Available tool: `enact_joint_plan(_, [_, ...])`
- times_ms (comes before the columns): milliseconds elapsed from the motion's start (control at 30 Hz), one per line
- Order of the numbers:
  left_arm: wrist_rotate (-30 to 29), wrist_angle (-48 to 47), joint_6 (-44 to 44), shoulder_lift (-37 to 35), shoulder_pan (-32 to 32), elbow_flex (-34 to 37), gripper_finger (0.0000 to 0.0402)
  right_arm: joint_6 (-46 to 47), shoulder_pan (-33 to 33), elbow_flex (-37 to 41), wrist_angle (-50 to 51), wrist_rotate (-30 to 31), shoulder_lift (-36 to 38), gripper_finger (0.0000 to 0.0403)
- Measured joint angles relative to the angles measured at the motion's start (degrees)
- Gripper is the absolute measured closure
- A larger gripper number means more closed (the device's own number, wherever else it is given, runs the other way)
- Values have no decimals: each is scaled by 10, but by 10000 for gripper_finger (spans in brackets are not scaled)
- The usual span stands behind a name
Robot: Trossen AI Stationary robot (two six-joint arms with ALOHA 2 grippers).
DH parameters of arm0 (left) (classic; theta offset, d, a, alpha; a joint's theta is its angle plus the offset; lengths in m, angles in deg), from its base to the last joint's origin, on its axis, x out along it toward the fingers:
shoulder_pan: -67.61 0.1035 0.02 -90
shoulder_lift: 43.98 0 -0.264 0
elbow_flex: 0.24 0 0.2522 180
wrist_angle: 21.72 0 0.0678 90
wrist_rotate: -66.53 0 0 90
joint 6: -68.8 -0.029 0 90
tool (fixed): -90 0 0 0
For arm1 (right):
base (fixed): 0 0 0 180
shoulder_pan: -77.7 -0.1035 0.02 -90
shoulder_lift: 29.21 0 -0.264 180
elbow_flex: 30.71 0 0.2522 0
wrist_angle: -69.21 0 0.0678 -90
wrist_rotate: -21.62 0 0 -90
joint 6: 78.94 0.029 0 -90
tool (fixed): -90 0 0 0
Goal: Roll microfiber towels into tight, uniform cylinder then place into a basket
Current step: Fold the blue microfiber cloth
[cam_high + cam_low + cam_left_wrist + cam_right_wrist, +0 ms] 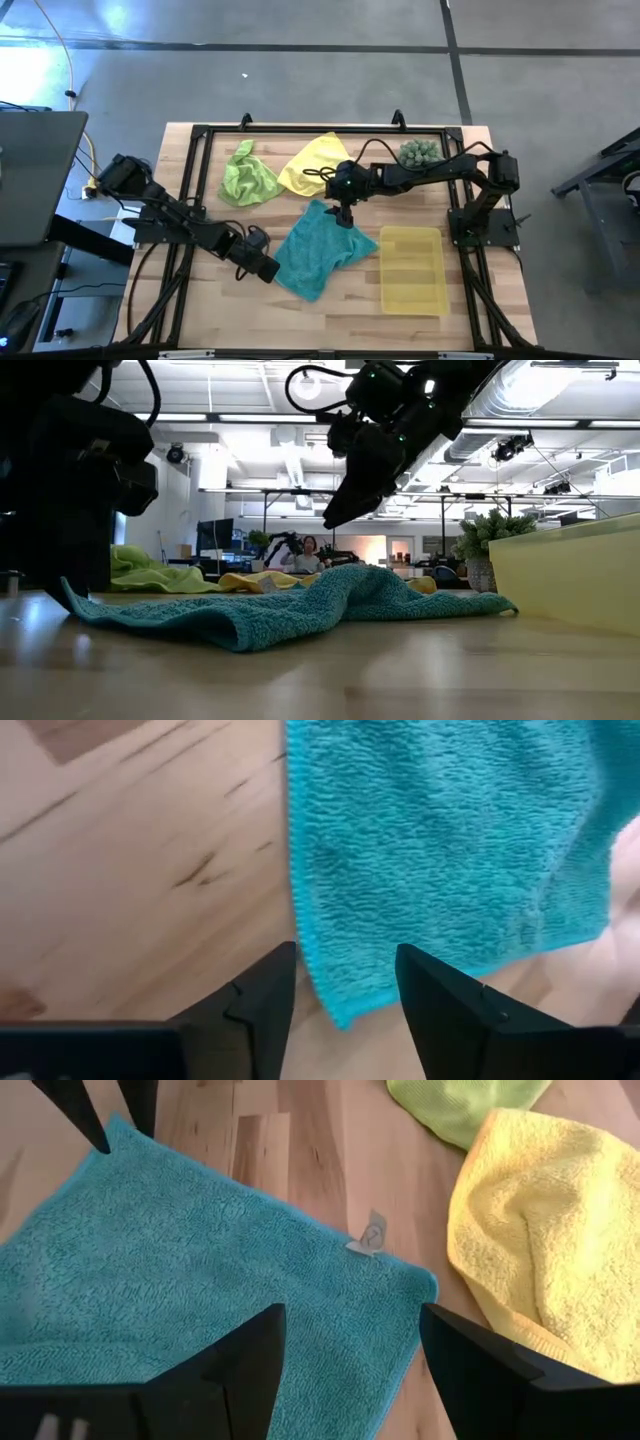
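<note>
The teal towel [318, 250] lies spread on the wooden table, with a low hump [352, 582] in its middle. My left gripper [345, 995] is open and low over the towel's left corner [340, 1010], one finger on each side of it. My right gripper [350, 1370] is open and hangs clear above the towel's far part [345, 510], near a small white label [368, 1237]. The yellow towel [315, 160] and the lime green towel [248, 178] lie crumpled at the far side. The yellow basket [412, 270] stands right of the teal towel.
A spiky green plant [420, 152] stands at the far right, behind the right arm. A black frame [200, 135] runs around the table top. Bare wood shows on the near side [330, 320], in front of the teal towel.
</note>
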Motion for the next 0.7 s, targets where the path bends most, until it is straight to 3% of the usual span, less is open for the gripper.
enact_joint_plan(233, [-7,8,-1,22,0,-2,262,0,0,0,1,0,0,178])
enact_joint_plan(467, [-7,2,-44,23,0,-1,349,-5,0,0,1,0,0,178])
enact_joint_plan(567, [-5,-1,-69,23,0,0,390,-48,0,0,-3,2,0,178])
enact_joint_plan(700, [0,-10,-91,23,0,-1,391,-109,0,0,-41,30,-11,178])
